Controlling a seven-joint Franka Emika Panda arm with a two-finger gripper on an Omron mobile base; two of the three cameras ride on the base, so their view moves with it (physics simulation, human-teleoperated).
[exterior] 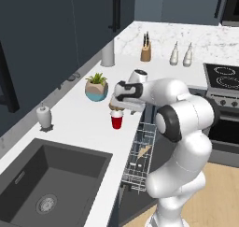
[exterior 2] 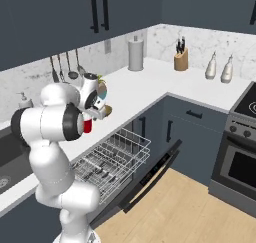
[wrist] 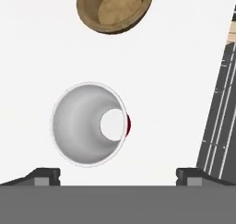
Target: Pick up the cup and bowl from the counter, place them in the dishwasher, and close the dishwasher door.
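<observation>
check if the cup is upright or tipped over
Upright: the cup stands on the counter mouth up, and the hand view looks straight down into it.

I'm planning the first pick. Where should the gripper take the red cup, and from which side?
Probably from straight above, jaws straddling the rim of the cup: it stands upright and open-mouthed on the counter, apart from the bowl, below the open gripper.

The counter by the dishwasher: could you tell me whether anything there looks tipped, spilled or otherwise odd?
Nothing stands out. The red cup stands upright and empty on the white counter, the wooden bowl sits upright just beyond it, and the dishwasher rack is pulled out over the lowered dishwasher door.
</observation>
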